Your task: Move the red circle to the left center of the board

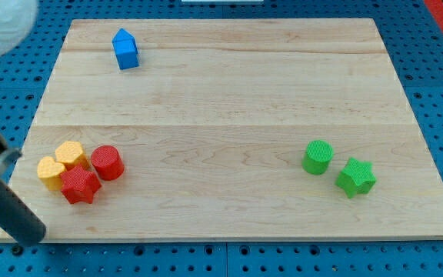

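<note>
In the camera view you see a pale wooden board (229, 92) lying on a blue perforated table (437, 46). No brand, label or writing can be read anywhere.

Your red cylinder block, the red circle (107, 162), stands near the board's near left corner. It touches a red star-shaped block (79, 185) just to its left and nearer. Behind the star sit two yellow blocks: a yellow hexagonal block (71, 155) and a yellow heart-shaped block (51, 172), packed tightly with the red pair.

A blue triangular block (125, 49) and a blue cube stand together at the far left of the board. At the near right, a green cylinder block (318, 157) and a green star-shaped block (355, 177) sit just beside each other.

The dark rod enters from the left edge, and my tip (29, 233) rests at the board's near left corner, near the yellow heart block but apart from it. The arm carries no pincer, so there is no opening or closing to report.
</note>
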`<state>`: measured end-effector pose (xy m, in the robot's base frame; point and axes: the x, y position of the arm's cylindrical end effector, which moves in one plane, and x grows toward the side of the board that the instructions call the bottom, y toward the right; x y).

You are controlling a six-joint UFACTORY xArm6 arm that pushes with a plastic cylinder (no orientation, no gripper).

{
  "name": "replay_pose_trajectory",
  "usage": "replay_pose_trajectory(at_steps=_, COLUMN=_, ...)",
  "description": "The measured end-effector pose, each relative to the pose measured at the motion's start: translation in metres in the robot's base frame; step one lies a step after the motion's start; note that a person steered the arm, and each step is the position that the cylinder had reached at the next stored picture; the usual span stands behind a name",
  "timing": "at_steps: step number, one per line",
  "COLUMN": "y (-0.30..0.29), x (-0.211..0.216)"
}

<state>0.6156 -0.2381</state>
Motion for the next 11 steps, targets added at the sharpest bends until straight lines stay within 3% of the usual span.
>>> replay_pose_trajectory(at_steps=4, y=0.107, x=-0.069)
replay_pose_trajectory(at_steps=6, y=0.075, x=-0.072)
replay_pose_trajectory(at_steps=10, y=0.075, x=-0.25)
replay_pose_trajectory(at_steps=11, y=0.083, x=-0.221)
